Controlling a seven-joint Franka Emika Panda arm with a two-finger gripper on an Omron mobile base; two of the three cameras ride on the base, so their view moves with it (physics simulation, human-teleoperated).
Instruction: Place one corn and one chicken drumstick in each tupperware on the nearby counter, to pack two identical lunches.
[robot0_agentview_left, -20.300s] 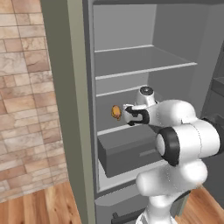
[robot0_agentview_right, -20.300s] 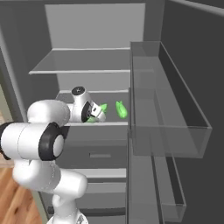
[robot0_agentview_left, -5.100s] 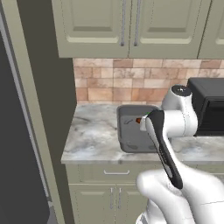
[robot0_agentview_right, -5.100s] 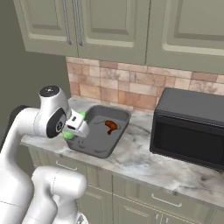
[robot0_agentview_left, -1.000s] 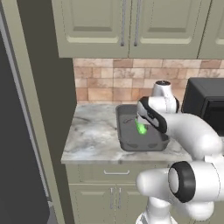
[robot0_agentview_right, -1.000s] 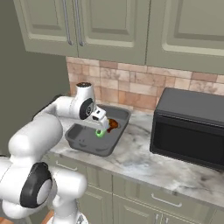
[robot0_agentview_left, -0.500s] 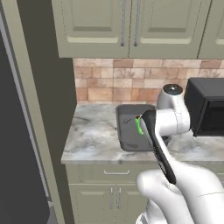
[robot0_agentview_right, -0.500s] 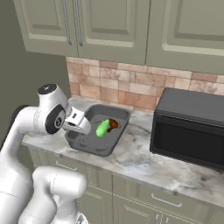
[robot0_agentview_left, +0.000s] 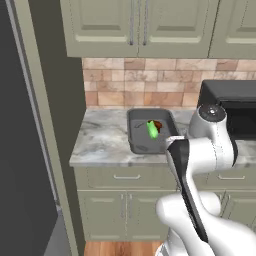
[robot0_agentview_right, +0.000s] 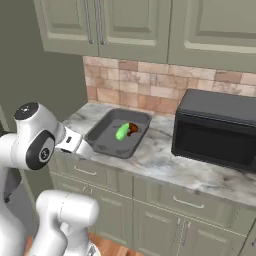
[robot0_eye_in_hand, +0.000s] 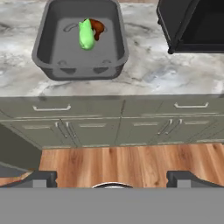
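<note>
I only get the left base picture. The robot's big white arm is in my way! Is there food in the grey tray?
Observer: Yes. The hand view shows the whole tray with a green corn lying in it.
Operator: Just corn?
Observer: No, a brown drumstick lies right beside the corn, at the far end.
Operator: Is the robot's hand holding anything?
Observer: No. The gripper is open and pulled back from the counter, over the wood floor.
</note>
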